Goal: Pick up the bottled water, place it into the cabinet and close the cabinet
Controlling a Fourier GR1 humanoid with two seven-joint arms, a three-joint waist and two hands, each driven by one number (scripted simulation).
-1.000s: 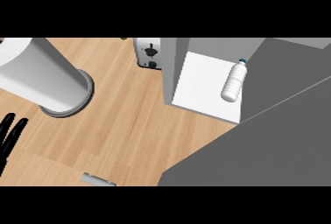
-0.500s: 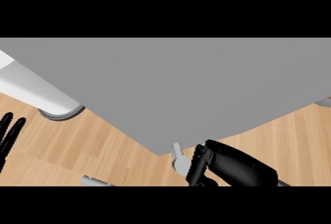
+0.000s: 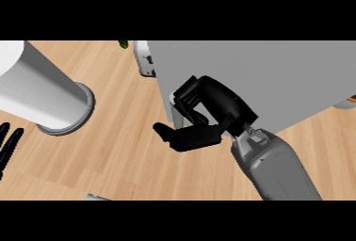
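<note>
The grey cabinet door (image 3: 278, 80) fills the upper right and covers the cabinet's inside, so the bottled water is hidden. A small grey handle (image 3: 172, 102) shows at the door's left edge. My right hand (image 3: 201, 135) lies against that edge beside the handle, its fingers (image 3: 201, 96) curled on the door's face and its thumb pointing left over the wooden counter (image 3: 125, 141). Nothing shows inside the hand. My left hand (image 3: 7, 141) rests at the left edge with straight fingers, holding nothing.
A tall white cylinder (image 3: 31, 84) on a grey round base stands at the left. A grey device (image 3: 144, 59) sits behind the cabinet's left corner, with a green scrap (image 3: 124, 44) beside it. A small grey object (image 3: 97, 197) lies at the lower edge.
The door has swung from wide open, with the bottle on the white shelf, to covering the cabinet. My right hand came in from below and moved up-left to the door's edge.
</note>
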